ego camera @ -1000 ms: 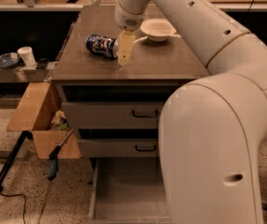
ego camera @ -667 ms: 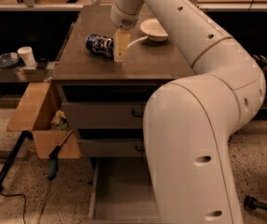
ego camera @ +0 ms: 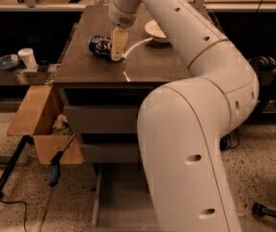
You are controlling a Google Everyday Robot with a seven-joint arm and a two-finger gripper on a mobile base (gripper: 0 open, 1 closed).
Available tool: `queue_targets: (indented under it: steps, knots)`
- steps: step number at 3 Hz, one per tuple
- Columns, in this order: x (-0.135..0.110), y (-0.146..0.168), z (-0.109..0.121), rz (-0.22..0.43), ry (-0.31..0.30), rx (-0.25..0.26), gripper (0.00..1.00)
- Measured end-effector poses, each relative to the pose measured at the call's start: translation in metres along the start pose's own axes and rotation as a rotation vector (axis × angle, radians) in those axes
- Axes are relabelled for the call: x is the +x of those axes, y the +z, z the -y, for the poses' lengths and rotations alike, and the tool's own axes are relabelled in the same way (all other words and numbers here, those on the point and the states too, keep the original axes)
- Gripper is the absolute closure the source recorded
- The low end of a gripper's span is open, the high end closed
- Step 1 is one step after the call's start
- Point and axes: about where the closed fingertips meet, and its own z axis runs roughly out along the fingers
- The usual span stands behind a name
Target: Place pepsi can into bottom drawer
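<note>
The pepsi can [ego camera: 100, 45], dark blue with white markings, lies on its side on the brown cabinet top [ego camera: 94, 66], left of centre. My gripper [ego camera: 117, 46] hangs down from the white arm and its pale fingers [ego camera: 118, 42] are near the can's right end. The bottom drawer [ego camera: 121, 197] is pulled out near the floor, its grey floor bare; my arm hides its right part.
A white bowl [ego camera: 158, 30] sits on the cabinet top to the right of the gripper. Two upper drawers [ego camera: 102, 120] are closed. An open cardboard box [ego camera: 41, 124] stands at the cabinet's left. A side shelf holds a white cup [ego camera: 28, 58].
My arm has swung left and further over the cabinet top, bringing the gripper closer to the can. The can has not moved.
</note>
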Motion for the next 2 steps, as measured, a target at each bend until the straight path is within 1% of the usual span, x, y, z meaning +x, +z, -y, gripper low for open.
queue_targets:
  steps: [1,2]
  knots:
    - [0.0004,0.0110,-0.0039,-0.003,0.008,-0.016,0.00]
    - [0.0004,0.0110,-0.0039,-0.003,0.008,-0.016,0.00]
